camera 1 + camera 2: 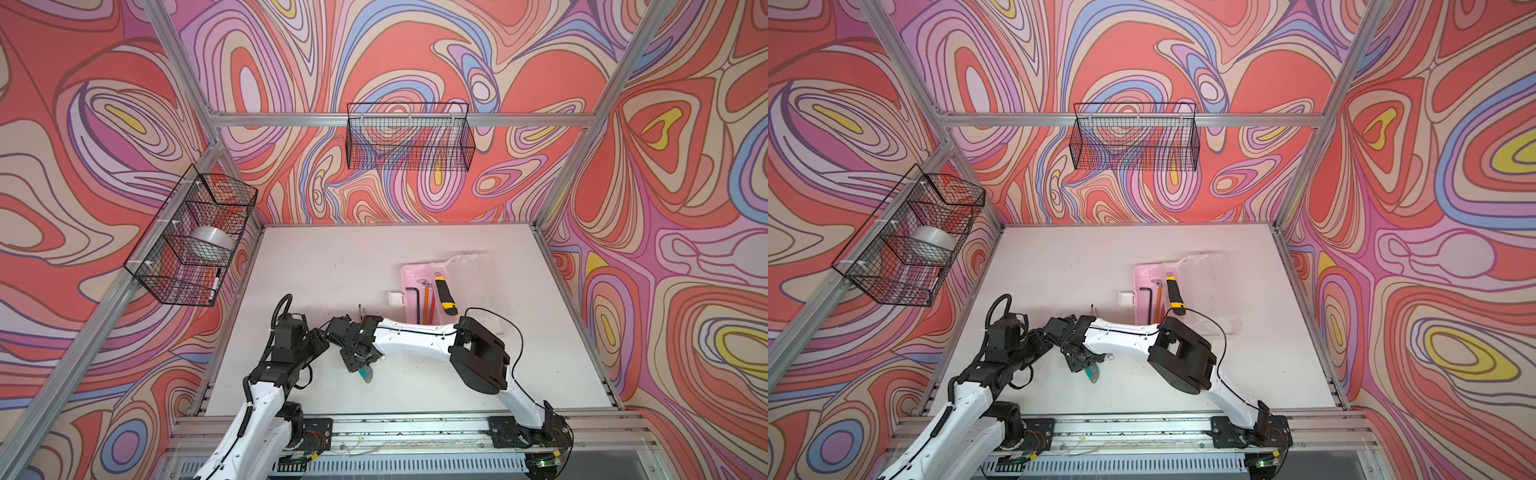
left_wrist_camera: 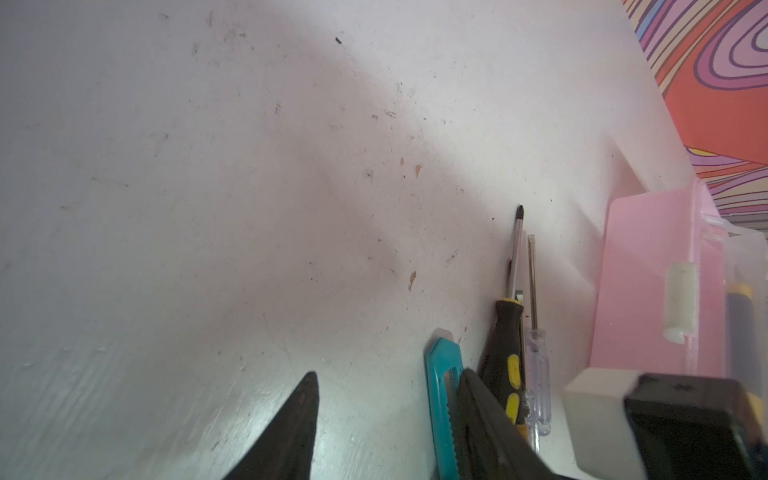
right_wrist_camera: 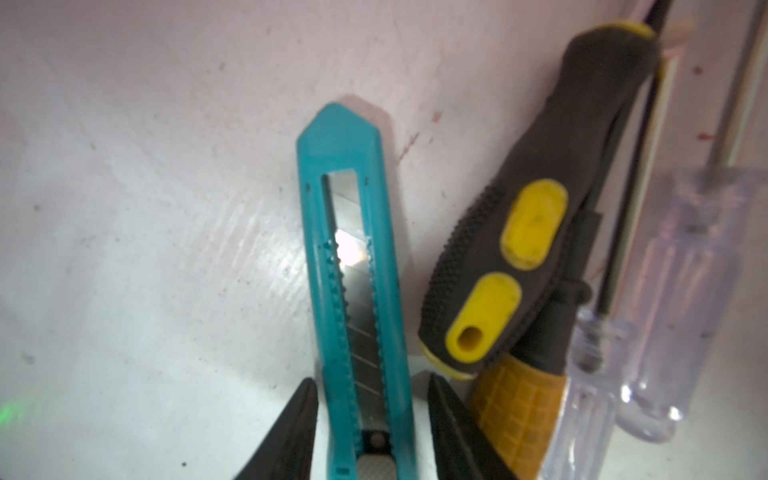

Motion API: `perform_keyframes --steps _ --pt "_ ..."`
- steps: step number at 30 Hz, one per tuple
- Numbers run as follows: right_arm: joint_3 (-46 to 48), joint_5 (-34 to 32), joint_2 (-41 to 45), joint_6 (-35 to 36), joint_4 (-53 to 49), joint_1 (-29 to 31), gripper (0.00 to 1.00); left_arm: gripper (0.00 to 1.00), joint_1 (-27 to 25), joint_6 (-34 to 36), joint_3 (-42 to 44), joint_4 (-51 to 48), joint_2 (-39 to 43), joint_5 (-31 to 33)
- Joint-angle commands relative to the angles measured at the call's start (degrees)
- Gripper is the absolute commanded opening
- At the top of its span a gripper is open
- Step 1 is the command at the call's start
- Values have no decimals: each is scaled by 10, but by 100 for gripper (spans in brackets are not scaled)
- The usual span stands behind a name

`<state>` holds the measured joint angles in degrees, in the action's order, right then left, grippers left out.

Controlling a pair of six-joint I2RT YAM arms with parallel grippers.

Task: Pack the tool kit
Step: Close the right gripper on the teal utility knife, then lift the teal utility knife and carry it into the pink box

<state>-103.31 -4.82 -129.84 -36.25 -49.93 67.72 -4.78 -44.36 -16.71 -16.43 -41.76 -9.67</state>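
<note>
Pink case [image 1: 409,276] (open) — hex keys [image 1: 412,297], yellow-black knife [image 1: 444,295], left end effector [image 2: 388,374] spread, right end effector [image 3: 371,378] spread

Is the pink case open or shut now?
Open: the lid lies folded back beside the case, and the hex keys inside show uncovered.

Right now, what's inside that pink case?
Two hex keys, a thin orange tool and a yellow-black knife lie in the pink case; the right arm covers its near end.
</note>
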Motion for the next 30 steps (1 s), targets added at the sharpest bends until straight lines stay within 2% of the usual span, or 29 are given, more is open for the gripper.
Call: perform_keyframes --steps 1,12,20,30 --pt "-8 -31 -18 6 -27 5 46 54 4 4 7 9 -1 -1" --pt "-4 -30 -19 8 -17 7 40 54 5 4 9 9 -7 -1" --pt "10 -19 -1 13 2 7 30 52 4 2 12 31 -12 -2" --pt "40 -15 54 26 31 8 30 52 5 -1 11 32 -14 7"
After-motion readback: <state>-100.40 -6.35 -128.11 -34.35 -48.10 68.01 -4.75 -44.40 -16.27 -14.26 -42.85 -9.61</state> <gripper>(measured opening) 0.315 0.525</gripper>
